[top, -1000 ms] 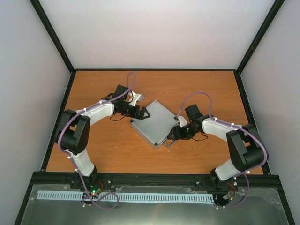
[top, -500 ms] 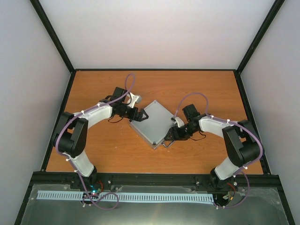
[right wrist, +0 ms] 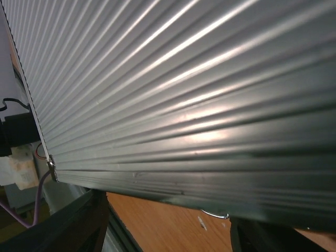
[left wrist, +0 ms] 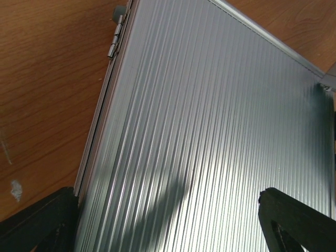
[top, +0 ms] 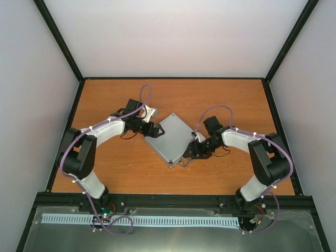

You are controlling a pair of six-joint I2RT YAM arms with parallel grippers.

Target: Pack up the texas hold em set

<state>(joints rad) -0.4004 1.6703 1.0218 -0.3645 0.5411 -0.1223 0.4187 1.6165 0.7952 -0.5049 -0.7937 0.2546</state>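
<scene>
Currently the silver case (top: 170, 139) lies shut, cornerwise, mid-way across the bench (top: 231, 100). The left hand (top: 156, 130) sits at its hinge edge and the right hand (top: 190, 153) by the handle (top: 185, 163), the left spread open, the right only partly open. A harder push from either side could spin the case.

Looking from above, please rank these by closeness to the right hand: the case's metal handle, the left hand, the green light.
1. Metal handle, right beside the right hand.
2. Left hand, across the case.
3. Green light, far off at bottom left.
</scene>
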